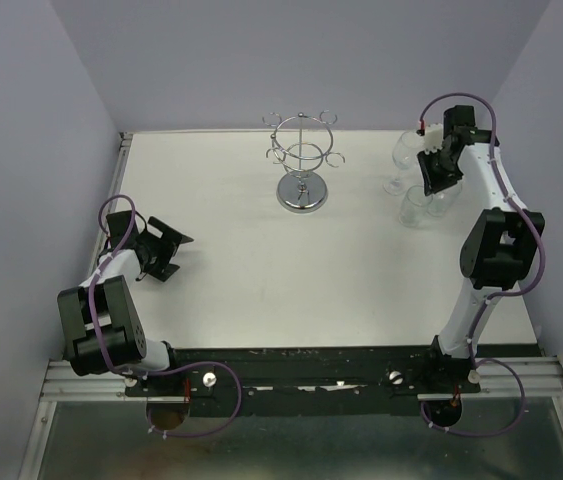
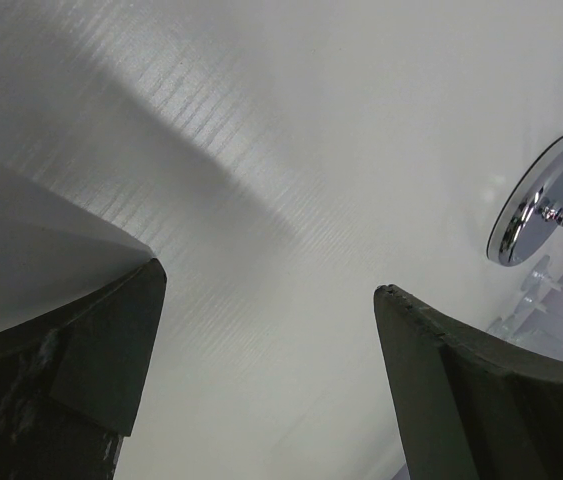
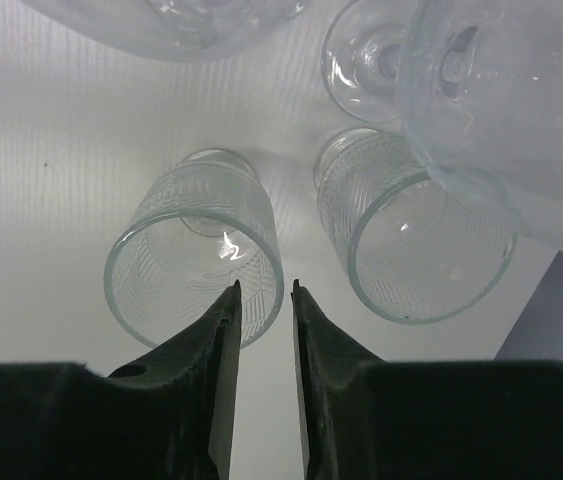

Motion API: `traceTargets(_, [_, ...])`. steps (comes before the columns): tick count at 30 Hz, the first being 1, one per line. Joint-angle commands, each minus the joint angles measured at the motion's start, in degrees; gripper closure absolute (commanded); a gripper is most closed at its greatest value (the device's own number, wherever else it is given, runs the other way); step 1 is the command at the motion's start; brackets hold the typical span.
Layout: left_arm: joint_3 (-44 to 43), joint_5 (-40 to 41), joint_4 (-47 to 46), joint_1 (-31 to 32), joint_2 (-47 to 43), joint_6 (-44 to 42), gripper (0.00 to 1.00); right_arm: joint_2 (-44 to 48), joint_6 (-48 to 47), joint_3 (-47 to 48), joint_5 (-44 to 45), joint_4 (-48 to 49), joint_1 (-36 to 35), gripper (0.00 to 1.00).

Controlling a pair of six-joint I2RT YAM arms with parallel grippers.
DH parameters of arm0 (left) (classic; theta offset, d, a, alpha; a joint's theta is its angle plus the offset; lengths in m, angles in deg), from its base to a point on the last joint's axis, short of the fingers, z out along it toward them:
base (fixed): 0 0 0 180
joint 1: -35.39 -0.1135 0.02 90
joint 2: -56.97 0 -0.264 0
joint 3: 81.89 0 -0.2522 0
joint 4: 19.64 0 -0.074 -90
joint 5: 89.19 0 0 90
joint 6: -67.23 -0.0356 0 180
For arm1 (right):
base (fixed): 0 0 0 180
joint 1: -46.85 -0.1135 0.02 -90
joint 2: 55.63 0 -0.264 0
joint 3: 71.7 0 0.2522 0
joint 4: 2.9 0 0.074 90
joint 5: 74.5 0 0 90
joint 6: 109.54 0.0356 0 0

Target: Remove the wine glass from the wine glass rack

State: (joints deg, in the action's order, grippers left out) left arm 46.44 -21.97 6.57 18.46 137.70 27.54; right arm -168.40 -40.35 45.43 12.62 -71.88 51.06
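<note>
The wine glass rack [image 1: 302,160], chrome wire on a round mirrored base, stands at the back centre, and no glass shows on its hooks. Its base [image 2: 541,200] also shows in the left wrist view. A ribbed clear glass [image 3: 196,255] stands upright on the table. My right gripper [image 3: 265,288] is narrowly open over the right side of its rim, one finger inside and the other outside. From above, this gripper [image 1: 431,185] hangs over the glasses at the back right. My left gripper [image 1: 179,256] rests wide open at the left, with only bare table between its fingers [image 2: 111,350].
A second ribbed glass [image 3: 426,245] stands just right of the first. A smooth stemmed glass [image 3: 481,90] and another glass [image 3: 191,20] crowd in behind them. The group [image 1: 406,165] sits near the right wall. The white table [image 1: 241,260] ends at walls on three sides.
</note>
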Motion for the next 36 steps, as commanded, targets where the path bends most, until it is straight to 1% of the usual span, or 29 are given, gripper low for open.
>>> traceTargets(1, [0.6, 1.0, -1.3, -0.6, -1.3, -0.4, 0.01, 1.9, 1.8, 2.9, -1.5, -1.2, 0.4, 0.62])
traceTargets(6, [0.5, 0.8, -1.5, -0.6, -1.1, -0.2, 0.01, 5.8, 4.5, 4.9, -1.9, -1.5, 0.4, 0.33])
traceTargets(8, [0.4, 0.6, -1.6, -0.5, -1.1, -0.1, 0.01, 6.9, 6.0, 8.6, -2.0, -1.4, 0.4, 0.22])
traceTargets(10, [-0.1, 0.5, -1.3, -0.6, -1.2, -0.4, 0.01, 7.4, 8.2, 14.7, -2.2, -1.4, 0.4, 0.13])
traceTargets(11, [-0.5, 0.5, -0.9, -0.6, -1.2, -0.6, 0.01, 7.5, 9.6, 18.1, -2.7, -1.4, 0.5, 0.09])
traceTargets(13, [-1.0, 0.1, -0.8, -0.6, -0.9, -1.1, 0.01, 7.7, 12.3, 23.5, -5.1, -1.9, 0.5, 0.07])
traceTargets(15, [-1.7, -0.4, -0.9, -0.5, -0.6, -1.2, 0.01, 8.4, 16.4, 25.8, -7.4, -2.2, 0.4, 0.05])
traceTargets(16, [-2.2, -0.8, -0.8, -0.6, -0.5, -1.6, 0.01, 9.2, 18.7, 25.6, -8.7, -2.1, 0.4, 0.00])
traceTargets(19, [-5.8, -1.2, -0.1, -0.6, -1.1, -4.9, 0.01, 15.5, 26.4, 19.2, -9.9, 0.4, 0.4, 0.00])
traceTargets(21, [-8.8, -1.0, 0.5, -0.4, -1.6, -7.6, 0.01, 19.4, 28.8, 14.4, -8.7, 0.7, 0.4, 0.00])
traceTargets(24, [-13.7, -1.3, 1.6, -0.4, -2.0, -11.1, 0.01, 25.6, 28.5, 8.3, -6.2, 0.6, 0.4, 0.00])
traceTargets(26, [-16.4, -1.3, 2.3, -0.2, -2.2, -13.7, 0.01, 30.0, 27.4, 3.8, -6.3, 0.2, 0.4, 0.00])
traceTargets(29, [-22.1, -0.9, 5.5, 1.1, -1.9, -19.6, 0.01, 37.0, 26.0, -5.7, -11.3, -0.1, 0.4, 0.00])
traceTargets(32, [-29.0, -0.7, 10.6, 3.7, -1.6, -25.9, 0.01, 44.9, 23.9, -19.2, -17.9, 3.1, 0.3, 0.00])
traceTargets(34, [-32.7, 0.2, 13.7, 6.0, -2.0, -29.6, 0.01, 48.7, 24.0, -27.0, -19.3, 5.7, 0.3, 0.00])
traceTargets(36, [-35.1, 0.7, 16.1, 8.7, -3.0, -33.2, 0.01, 51.1, 26.2, -32.3, -19.2, 8.1, 0.3, 0.00])
